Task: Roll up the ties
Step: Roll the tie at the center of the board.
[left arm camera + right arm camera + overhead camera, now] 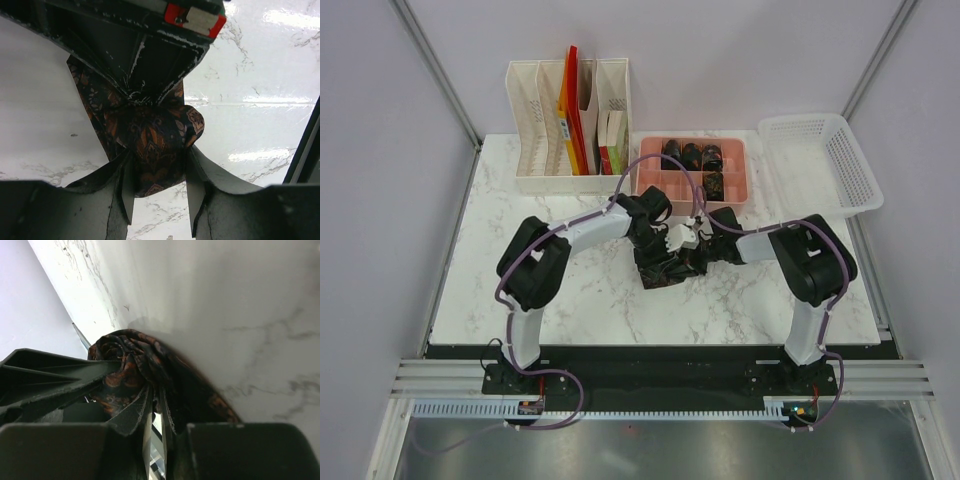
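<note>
A dark tie with a reddish pattern lies bunched mid-table, both grippers meeting over it. In the left wrist view its rolled end sits between my left gripper's fingers, which close on it from both sides. My left gripper and right gripper face each other. In the right wrist view the coiled tie lies against my right gripper's tips, whose jaws stand a narrow slit apart. Several rolled ties sit in the pink tray.
A white file organizer with folders stands at the back left. A white mesh basket sits at the back right beside the pink tray. Marble tabletop spreads around the arms.
</note>
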Robot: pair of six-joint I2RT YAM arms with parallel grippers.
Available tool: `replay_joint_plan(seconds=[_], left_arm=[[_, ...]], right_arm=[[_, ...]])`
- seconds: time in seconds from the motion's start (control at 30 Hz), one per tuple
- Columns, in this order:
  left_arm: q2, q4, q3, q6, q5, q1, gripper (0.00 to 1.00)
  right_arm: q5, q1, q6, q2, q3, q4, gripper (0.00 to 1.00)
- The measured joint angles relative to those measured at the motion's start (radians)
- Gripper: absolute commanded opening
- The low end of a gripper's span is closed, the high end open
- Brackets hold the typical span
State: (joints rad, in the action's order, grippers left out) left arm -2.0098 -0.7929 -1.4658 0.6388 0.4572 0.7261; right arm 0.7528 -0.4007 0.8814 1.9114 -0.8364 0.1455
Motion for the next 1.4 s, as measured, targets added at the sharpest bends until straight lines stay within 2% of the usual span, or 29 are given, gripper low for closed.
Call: replay_joint_plan(seconds=[0.3, 0.6, 0.77, 0.97, 1.2, 1.4], left_arm=[[-0.024, -0.035, -0.033, 0.001, 0.009, -0.001, 0.39], [-0.047, -0.055, -0.058, 0.004, 0.055, -0.014, 0.4], [-0.05, -0.058, -0.06, 0.01, 0.07, -0.02, 0.4], [-0.051, -0.059, -0.06, 0.014, 0.077, -0.024, 0.4], [-0.051, -0.062, -0.06, 0.018, 0.078, -0.024, 0.48], [-0.046, -0.054, -0.053, 0.024, 0.077, -0.024, 0.58]], right_arm=[[-0.002, 0.055, -0.029, -0.092, 0.038, -0.048, 0.32], [0.014, 0.05, 0.062, -0.134, 0.092, 0.099, 0.45], [0.013, 0.023, 0.08, -0.126, 0.095, 0.151, 0.46], [0.008, 0.0, 0.08, -0.084, 0.095, 0.163, 0.4], [0.016, -0.006, 0.073, -0.076, 0.092, 0.186, 0.01], [0.028, -0.001, 0.06, -0.063, 0.078, 0.169, 0.0]])
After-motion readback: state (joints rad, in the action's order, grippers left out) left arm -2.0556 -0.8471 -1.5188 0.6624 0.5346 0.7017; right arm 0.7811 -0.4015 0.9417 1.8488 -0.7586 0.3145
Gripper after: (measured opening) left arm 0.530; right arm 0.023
